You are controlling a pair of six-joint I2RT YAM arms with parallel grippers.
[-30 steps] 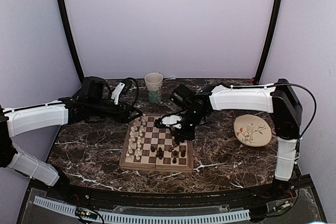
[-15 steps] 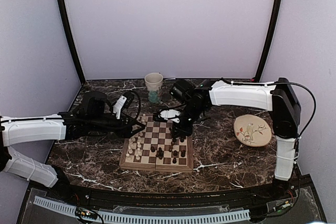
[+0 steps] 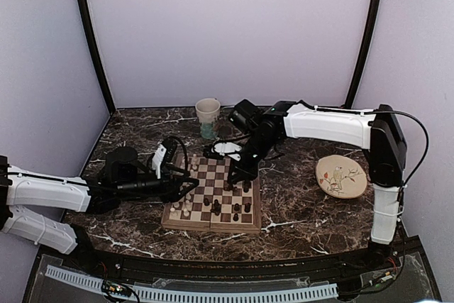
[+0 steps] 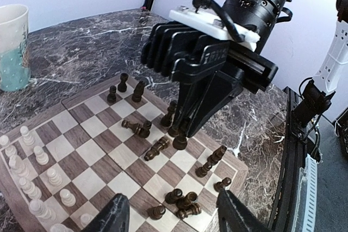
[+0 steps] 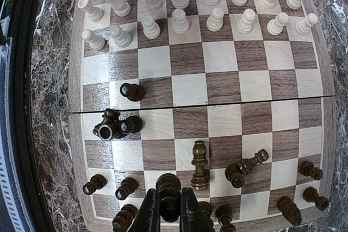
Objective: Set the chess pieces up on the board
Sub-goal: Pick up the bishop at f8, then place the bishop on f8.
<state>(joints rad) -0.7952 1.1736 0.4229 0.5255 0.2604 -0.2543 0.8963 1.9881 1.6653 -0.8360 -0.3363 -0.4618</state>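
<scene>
The board (image 3: pixel 211 226) lies mid-table. Cream-white chess pieces (image 3: pixel 186 191) stand in two rows on its left side, the far rows in the right wrist view (image 5: pixel 212 4). Dark chess pieces (image 3: pixel 228 208) are scattered on the right half, some upright, several lying down (image 5: pixel 247 168). My right gripper (image 5: pixel 169 210) is shut on one dark piece (image 5: pixel 168 188), held upright low over the board's right edge (image 4: pixel 180 142). My left gripper (image 4: pixel 174 217) is open and empty, hovering at the board's left side (image 3: pixel 189 182).
A paper cup (image 3: pixel 208 117) stands behind the board. A round cream plate (image 3: pixel 341 176) lies on the marble to the right. Three dark pieces (image 5: pixel 115 126), one of them fallen, cluster near the centre seam. The right arm (image 3: pixel 326 127) reaches across from the right.
The left arm swung from the back left toward the near side, bringing its open gripper to the board's left edge. The right gripper shifted slightly left and farther back, still gripping the dark piece.
</scene>
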